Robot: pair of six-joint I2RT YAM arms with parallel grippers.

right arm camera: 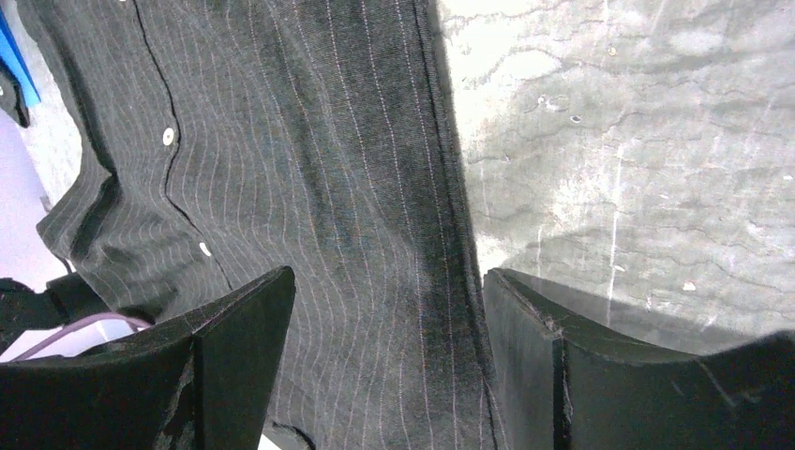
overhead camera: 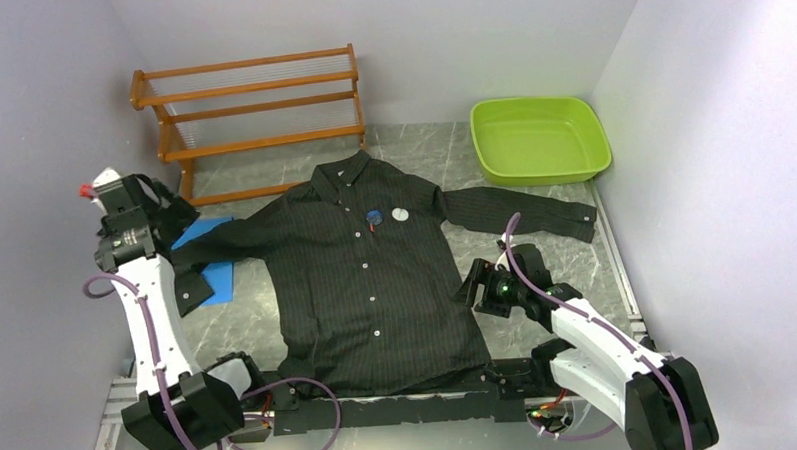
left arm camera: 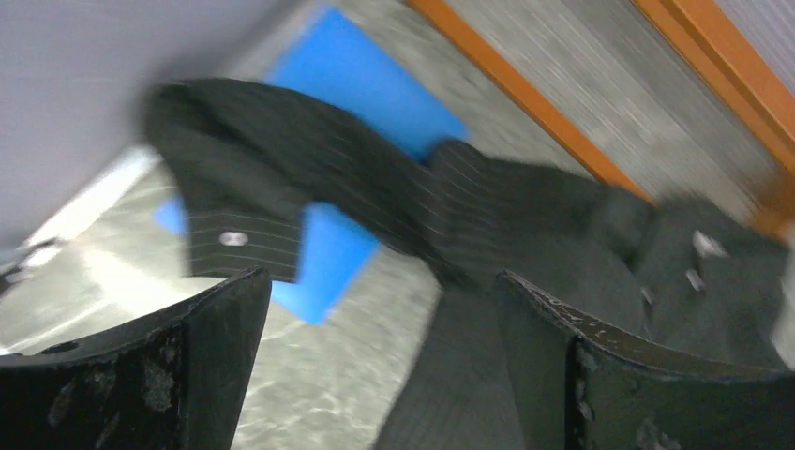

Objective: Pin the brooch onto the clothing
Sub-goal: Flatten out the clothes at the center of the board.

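The clothing (overhead camera: 377, 286), a black pinstriped shirt with white buttons, lies spread flat on the table with its collar at the far side. On its chest sits the brooch (overhead camera: 373, 218), small and blue with a red spot, beside a white round badge (overhead camera: 401, 214). My left gripper (overhead camera: 174, 221) hangs open and empty, raised over the left sleeve (left arm camera: 281, 187), whose buttoned cuff (left arm camera: 234, 239) rests on a blue mat (left arm camera: 366, 89). My right gripper (overhead camera: 473, 280) is open and empty just above the shirt's right side seam (right arm camera: 436, 187), one finger (right arm camera: 234, 347) over cloth, the other over table.
A wooden shoe rack (overhead camera: 255, 100) stands at the back left. A lime green tub (overhead camera: 539, 137) sits at the back right. Grey walls close in both sides. The marbled tabletop (right arm camera: 609, 141) shows right of the shirt. The left wrist view is blurred.
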